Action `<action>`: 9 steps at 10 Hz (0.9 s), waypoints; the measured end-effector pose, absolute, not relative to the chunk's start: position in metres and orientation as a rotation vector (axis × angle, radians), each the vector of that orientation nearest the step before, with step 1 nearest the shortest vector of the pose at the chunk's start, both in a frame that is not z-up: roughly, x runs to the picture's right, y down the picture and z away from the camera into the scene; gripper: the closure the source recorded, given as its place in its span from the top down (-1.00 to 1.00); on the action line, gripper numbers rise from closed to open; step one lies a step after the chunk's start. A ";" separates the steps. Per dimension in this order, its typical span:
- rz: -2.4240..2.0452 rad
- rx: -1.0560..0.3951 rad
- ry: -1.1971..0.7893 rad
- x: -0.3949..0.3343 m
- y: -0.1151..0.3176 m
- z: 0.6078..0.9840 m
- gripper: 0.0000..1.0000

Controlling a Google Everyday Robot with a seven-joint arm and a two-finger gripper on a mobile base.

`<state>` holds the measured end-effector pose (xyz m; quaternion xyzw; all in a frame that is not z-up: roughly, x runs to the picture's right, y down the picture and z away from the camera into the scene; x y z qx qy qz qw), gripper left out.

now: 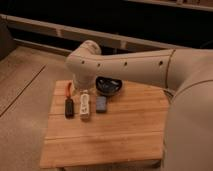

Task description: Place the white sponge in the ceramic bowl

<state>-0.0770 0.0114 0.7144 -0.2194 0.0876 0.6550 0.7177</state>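
The sponge [101,103], a small blue-grey block, lies flat on the wooden table [115,135] near its back left. Just behind it to the right sits the ceramic bowl [109,86], dark and glossy, partly covered by my arm. My cream arm reaches in from the right and bends down over the table's back left corner. The gripper [77,91] hangs there below the wrist, left of the sponge and bowl and above the table. It is open and holds nothing.
A long white bar [85,105] lies left of the sponge, and a black-handled tool [68,107] lies left of that. Something orange [67,88] shows beside the gripper. A railing [60,27] runs along the back, and the floor drops off around the table.
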 end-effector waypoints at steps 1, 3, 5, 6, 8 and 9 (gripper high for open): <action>1.479 -0.486 0.191 -0.065 0.011 0.719 0.30; 1.511 -0.486 0.185 -0.045 0.008 0.723 0.30; 1.505 -0.493 0.182 -0.050 0.009 0.722 0.30; 1.507 -0.492 0.184 -0.049 0.009 0.723 0.30; 1.512 -0.496 0.203 -0.045 0.012 0.730 0.30; 1.526 -0.494 0.220 -0.040 0.012 0.738 0.30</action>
